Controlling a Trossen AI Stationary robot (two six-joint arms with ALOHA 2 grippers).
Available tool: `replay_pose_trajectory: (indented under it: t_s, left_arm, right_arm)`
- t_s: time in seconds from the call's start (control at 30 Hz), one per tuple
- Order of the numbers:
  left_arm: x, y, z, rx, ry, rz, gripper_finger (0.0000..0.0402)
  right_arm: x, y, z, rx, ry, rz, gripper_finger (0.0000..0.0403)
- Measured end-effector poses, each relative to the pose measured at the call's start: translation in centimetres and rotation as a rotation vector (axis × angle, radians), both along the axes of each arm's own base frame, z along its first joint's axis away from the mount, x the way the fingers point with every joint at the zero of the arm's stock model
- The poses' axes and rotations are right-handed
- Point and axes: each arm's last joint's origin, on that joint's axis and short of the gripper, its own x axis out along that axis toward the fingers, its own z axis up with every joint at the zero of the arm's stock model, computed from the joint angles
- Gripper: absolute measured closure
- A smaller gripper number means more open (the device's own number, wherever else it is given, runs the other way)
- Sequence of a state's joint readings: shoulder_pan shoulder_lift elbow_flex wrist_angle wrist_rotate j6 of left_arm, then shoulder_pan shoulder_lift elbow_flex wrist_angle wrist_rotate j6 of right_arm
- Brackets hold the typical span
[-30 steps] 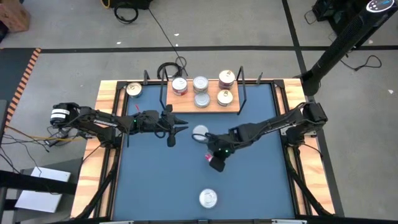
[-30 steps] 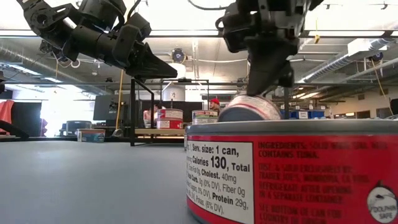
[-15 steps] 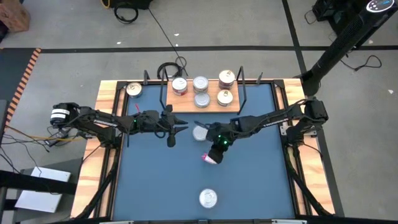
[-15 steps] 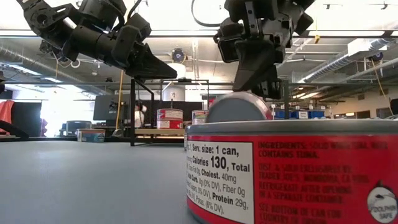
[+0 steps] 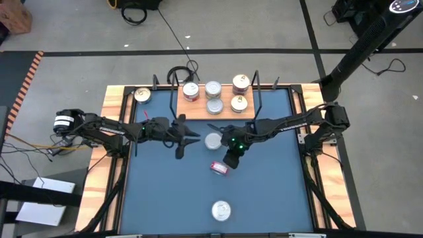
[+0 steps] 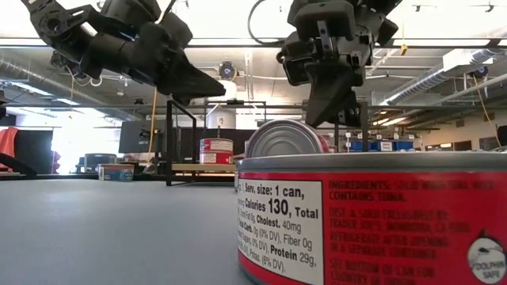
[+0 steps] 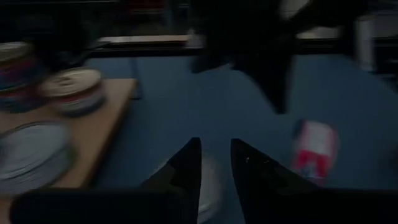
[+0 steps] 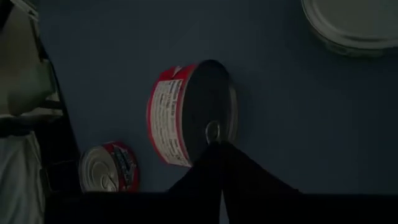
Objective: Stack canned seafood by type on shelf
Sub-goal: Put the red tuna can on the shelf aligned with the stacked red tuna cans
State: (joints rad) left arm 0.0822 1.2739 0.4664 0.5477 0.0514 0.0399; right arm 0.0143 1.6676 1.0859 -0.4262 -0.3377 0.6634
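grey floor (image 5: 79, 39), cables (image 5: 135, 10), ceiling ducts (image 6: 47, 79)

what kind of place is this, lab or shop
Most likely a robotics lab or workshop: a blue table on a bare concrete floor with loose cables, exposed ceiling ducts and racks behind, and a small wooden shelf of tins as a test setup.

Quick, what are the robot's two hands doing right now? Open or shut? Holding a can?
Left gripper: a little open, holding nothing.
Right gripper: shut and empty, over a red can lying on its side.
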Motion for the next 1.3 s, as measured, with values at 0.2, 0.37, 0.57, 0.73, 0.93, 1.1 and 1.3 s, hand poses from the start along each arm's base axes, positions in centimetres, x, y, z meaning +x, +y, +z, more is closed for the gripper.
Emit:
replay_pose_trajectory:
  t_s: [0.2,0.37,0.57,0.73,0.93,1.1,1.3]
  left_arm:
    - [0.1,-1.2,0.2,-0.037,-0.013,-0.2,0.0307]
    - [0.6,-3.1,1.0,0.031,-0.006,-0.309,0.0282]
    - [2.3,-4.0,2.5,0.025,0.075,-0.344,0.0235]
    - [4.5,-4.6,3.3,0.022,0.15,-0.362,0.0193]
    - [7.3,-5.6,3.8,0.038,0.253,-0.396,0.0156]
    - [9.2,-6.3,3.4,0.082,0.379,-0.417,0.0147]
    - [11.4,-6.8,3.1,0.135,0.445,-0.43,0.0147]
  right_arm:
    - [-0.2,0.5,1.6,-0.08,-0.006,0.039,0.034]
    - [-1.2,1.8,3.0,-0.244,0.084,0.072,0.0284]
    - [-3.3,4.1,3.9,-0.377,0.171,0.139,0.0253]
    - [-4.3,6.0,2.7,-0.553,0.152,0.219,0.0309]
    - [-5.5,6.3,1.2,-0.608,0.151,0.222,0.0389]
    - [-7.2,5.9,1.9,-0.642,0.067,0.171,0.0393]
    - [-9.5,5.0,2.4,-0.655,-0.044,0.094,0.0393]
